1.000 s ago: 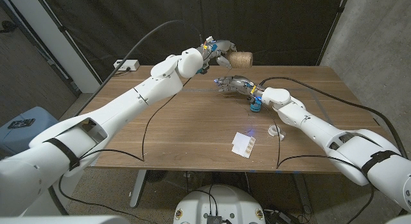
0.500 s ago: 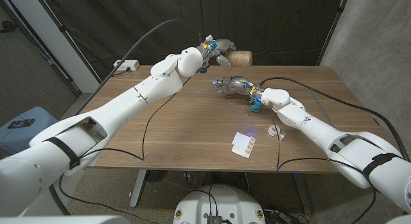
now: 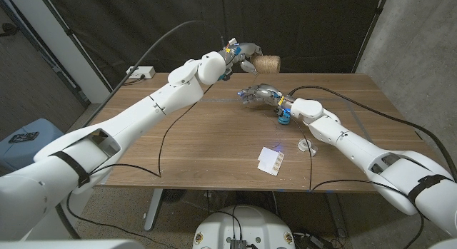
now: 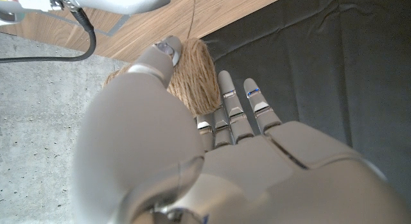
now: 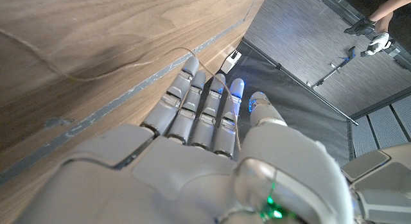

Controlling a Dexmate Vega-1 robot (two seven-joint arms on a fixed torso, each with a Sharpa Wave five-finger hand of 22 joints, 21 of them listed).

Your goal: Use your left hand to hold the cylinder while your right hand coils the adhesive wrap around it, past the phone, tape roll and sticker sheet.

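Cylinder point(image 3: 268, 63), twine-wound, sits in our left hand point(image 3: 243, 55); our right hand point(image 3: 255, 93) pinches the strand point(image 5: 232, 124). Next, another loop.

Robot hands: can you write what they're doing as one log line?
left hand: holds twine spool | right hand: string across fingers | wrapping: underway

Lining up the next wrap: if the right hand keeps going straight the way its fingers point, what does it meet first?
Probably nothing on the table: the right hand points toward the robot's left over bare wooden table. The left hand with the twine-wrapped cylinder sits farther back, though depth is unclear.
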